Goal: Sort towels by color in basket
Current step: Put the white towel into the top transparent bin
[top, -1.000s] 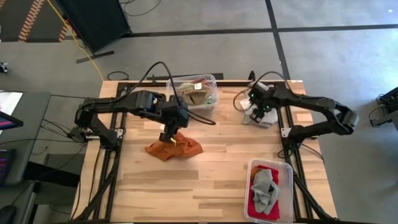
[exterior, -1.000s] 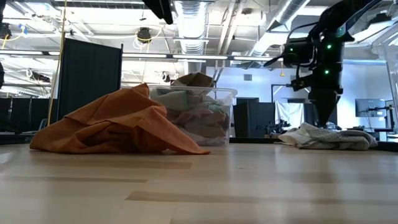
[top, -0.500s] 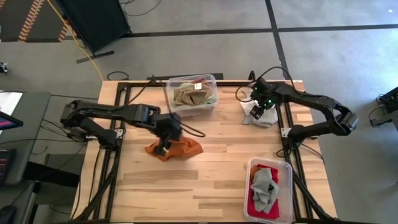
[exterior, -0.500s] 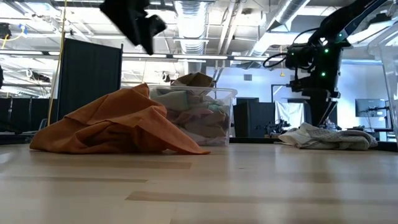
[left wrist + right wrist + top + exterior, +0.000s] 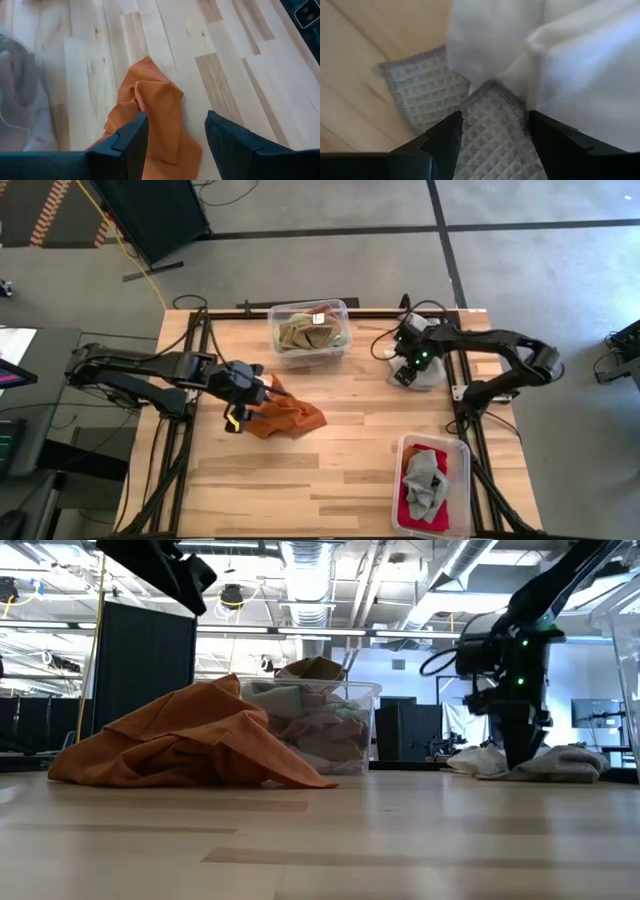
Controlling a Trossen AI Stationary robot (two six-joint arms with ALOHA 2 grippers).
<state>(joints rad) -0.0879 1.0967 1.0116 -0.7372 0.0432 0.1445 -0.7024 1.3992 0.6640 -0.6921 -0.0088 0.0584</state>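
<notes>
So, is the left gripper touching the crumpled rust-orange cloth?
Apart. In the low view the left gripper hangs well above the crumpled rust-orange cloth.

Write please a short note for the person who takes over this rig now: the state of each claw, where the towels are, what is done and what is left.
Left claw: open, empty, above the table beside the orange towel.
Right claw: open, down on the grey and white towels at the table's far right; nothing gripped yet.
Far bin: holds tan and beige towels.
Near bin: holds a grey towel on a red one.
Done: some towels are in the bins.
Left: the orange towel and the grey and white pile are still loose on the table.
</notes>
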